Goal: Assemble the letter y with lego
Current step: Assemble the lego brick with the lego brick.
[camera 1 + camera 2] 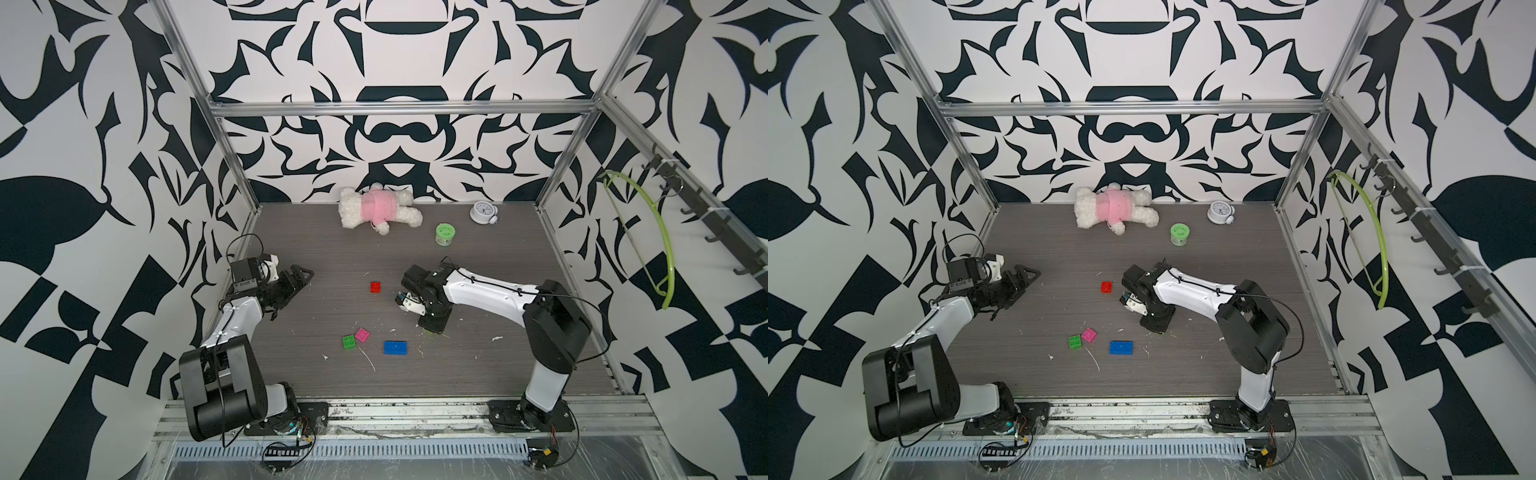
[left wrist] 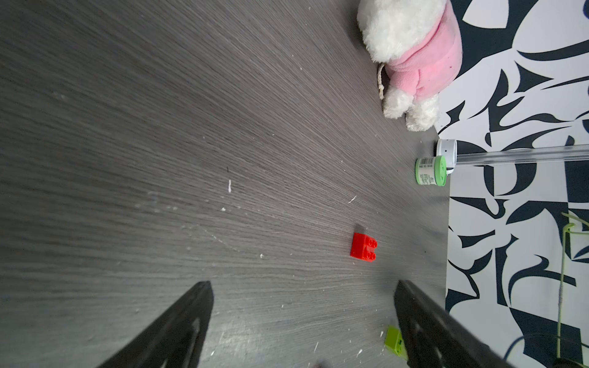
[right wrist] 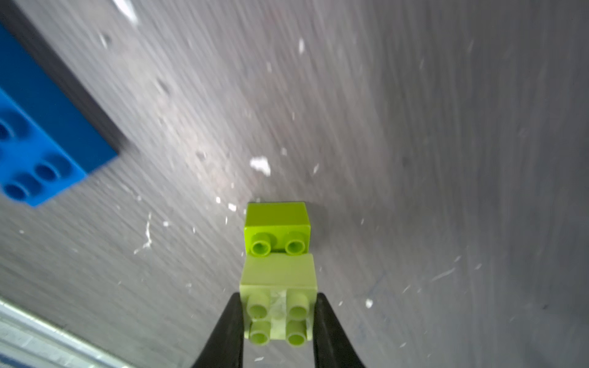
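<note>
The right gripper (image 3: pixel 279 298) is pinching a pale yellow-green square studded plastic brick (image 3: pixel 278 280) by its two sides, jaws drawn narrow around it. That brick is sitting against a brighter lime square studded brick (image 3: pixel 276 220) and seems to be covering half of it. Whether the two are actually clicking together, I cannot tell.

That is where I am expecting trouble. A half-seated, offset joint could be popping apart on any lift. The lime one could also be skidding over the dark wood-grain tabletop (image 3: pixel 446 159) if the press is coming in slanted.

The pair is lying off the right end of the long blue studded plastic brick (image 1: pixel 395 347), slightly farther back. The right arm is reaching in with its elbow high and wrist bending steeply down, fingers close to the table.

The left gripper (image 2: pixel 302 283) is hanging wide open and empty, well left of the blue brick and farther back, its arm folded.

A green square studded brick (image 1: pixel 348 341) and a pink square studded brick (image 1: pixel 362 334) are lying loose just left of the blue brick. A red square studded brick (image 1: pixel 375 287) is sitting well behind it.
</note>
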